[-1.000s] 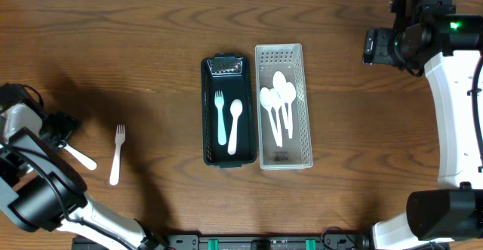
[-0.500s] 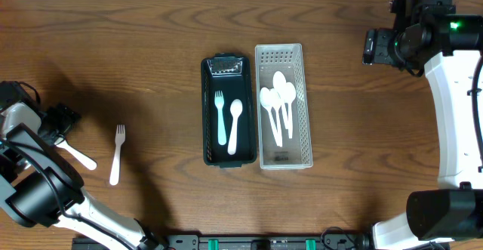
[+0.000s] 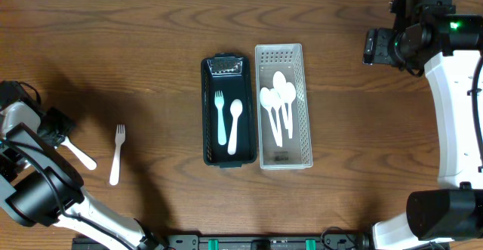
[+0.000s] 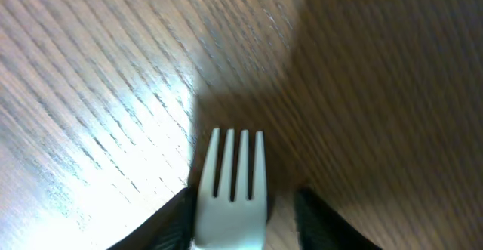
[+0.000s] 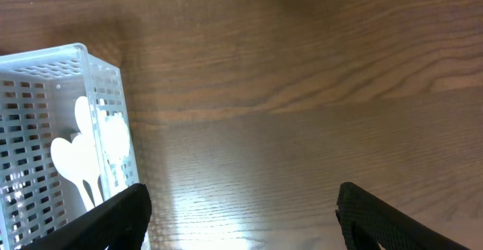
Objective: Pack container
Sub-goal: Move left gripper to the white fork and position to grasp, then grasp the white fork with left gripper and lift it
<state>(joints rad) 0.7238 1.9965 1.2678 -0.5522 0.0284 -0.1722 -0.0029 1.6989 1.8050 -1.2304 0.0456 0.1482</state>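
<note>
Your left jaws stand open, straddling the head of a white fork (image 4: 230, 180) lying on the table (image 3: 151, 38) at far left. Your right jaws hang wide open, empty, near the clear basket (image 5: 30, 106). The black container (image 3: 205, 114) sits mid-table, touching it.

A fork (image 3: 220, 118) and spoon (image 3: 235, 125) lie in the container (image 3: 206, 129), a basket (image 3: 306, 129) of spoons (image 3: 276, 106) just right, perhaps touching.

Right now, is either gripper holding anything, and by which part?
Nothing is gripped. The left gripper straddles the tine end of a white fork lying on the table, with a gap showing on one side. The right gripper is open and empty.
</note>
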